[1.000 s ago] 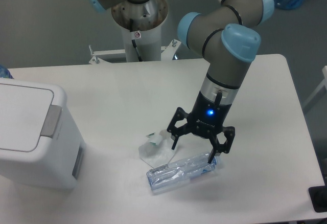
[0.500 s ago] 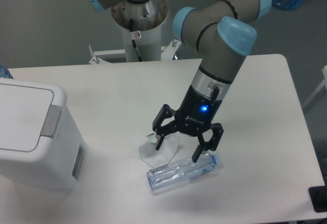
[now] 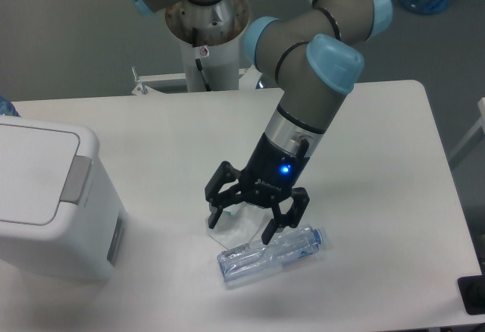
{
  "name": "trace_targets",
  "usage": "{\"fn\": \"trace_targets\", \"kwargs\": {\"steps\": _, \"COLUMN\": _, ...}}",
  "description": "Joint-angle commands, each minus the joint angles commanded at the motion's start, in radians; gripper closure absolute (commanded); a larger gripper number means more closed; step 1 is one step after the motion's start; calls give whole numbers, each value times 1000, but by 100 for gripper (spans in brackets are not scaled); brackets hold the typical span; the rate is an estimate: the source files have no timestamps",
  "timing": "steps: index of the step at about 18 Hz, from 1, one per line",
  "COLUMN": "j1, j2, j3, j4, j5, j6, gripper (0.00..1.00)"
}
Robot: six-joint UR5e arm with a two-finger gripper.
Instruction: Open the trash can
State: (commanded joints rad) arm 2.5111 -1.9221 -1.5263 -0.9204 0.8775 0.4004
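At left, trash can [image 3: 45, 195] sits lid shut, contents hidden; fingers [image 3: 241, 224] spread, empty, above bottle [image 3: 270, 252].

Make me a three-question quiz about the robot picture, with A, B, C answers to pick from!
1. Where is the trash can?
A. left edge of the table
B. right edge
C. under the arm

2. What colour is the tab on its lid?
A. red
B. grey
C. green

3. How is the gripper?
A. shut on the bottle
B. shut on the lid
C. open, holding nothing

Answers:
1 A, the bin sits at the far left of the table.
2 B, the tab is grey against the white lid.
3 C, its fingers are spread high above the bottle, gripping nothing.
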Motion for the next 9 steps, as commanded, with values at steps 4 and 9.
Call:
{"fn": "trace_targets", "kwargs": {"steps": 4, "j1": 8, "j2": -5, "j3": 6, "j4": 0, "j5": 5, "j6": 3, "gripper": 0}}
{"fn": "trace_targets", "kwargs": {"steps": 9, "j1": 35, "j2": -2, "j3": 8, "j4": 0, "j5": 5, "j6": 12, "gripper": 0}}
